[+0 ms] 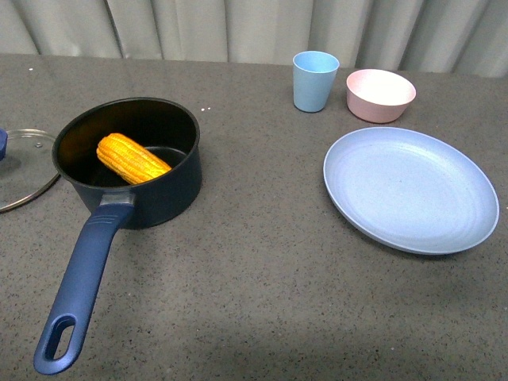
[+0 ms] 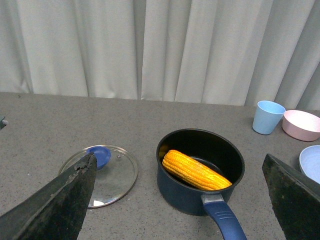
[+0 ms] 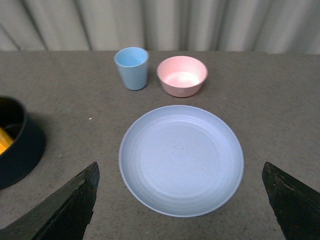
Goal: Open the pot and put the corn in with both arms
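Note:
The navy pot (image 1: pixel 159 194) stands open on the grey table at the left, its blue handle (image 1: pixel 83 286) pointing toward me. The yellow corn (image 1: pixel 131 158) lies inside it, leaning on the wall. The glass lid (image 1: pixel 22 165) with its blue knob lies flat on the table left of the pot. Neither arm shows in the front view. In the left wrist view the pot (image 2: pixel 177 192), corn (image 2: pixel 196 170) and lid (image 2: pixel 112 175) lie ahead of my left gripper (image 2: pixel 180 200), which is open and empty. My right gripper (image 3: pixel 180 200) is open and empty in front of the blue plate (image 3: pixel 181 159).
A light blue cup (image 1: pixel 315 80) and a pink bowl (image 1: pixel 380 94) stand at the back right. A large blue plate (image 1: pixel 410 189) lies at the right. A pale curtain hangs behind the table's far edge.

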